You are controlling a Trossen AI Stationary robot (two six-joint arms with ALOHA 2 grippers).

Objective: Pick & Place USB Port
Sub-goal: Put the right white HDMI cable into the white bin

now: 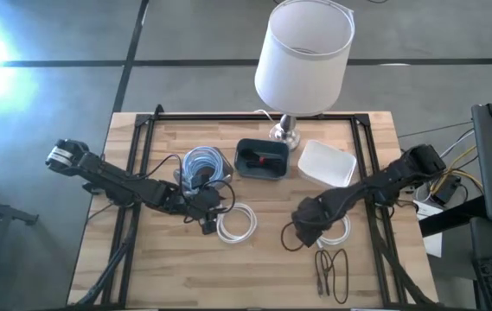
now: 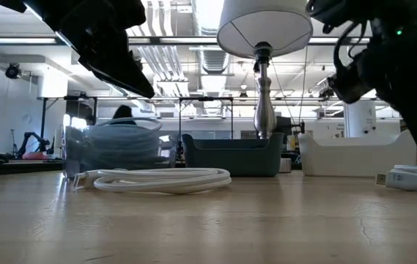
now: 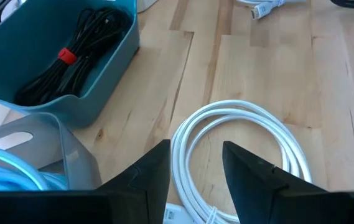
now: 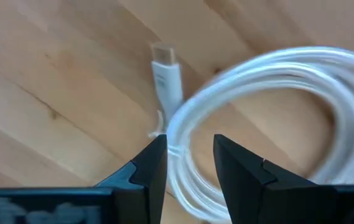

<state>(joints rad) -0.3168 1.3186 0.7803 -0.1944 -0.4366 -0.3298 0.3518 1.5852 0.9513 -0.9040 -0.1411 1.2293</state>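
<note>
Pale wooden tabletop (image 1: 254,259) carries everything. From overhead, the left gripper (image 1: 208,218) sits beside a coiled white USB cable (image 1: 237,223); its wrist view shows the fingers (image 3: 149,177) parted, hovering well above that coil without clamping it. Both views reveal black cords inside the teal plastic bin (image 3: 111,65). Rightward, the right gripper (image 4: 189,165) is slightly spread above a second white cable coil (image 4: 276,68), not yet touching it.
</note>
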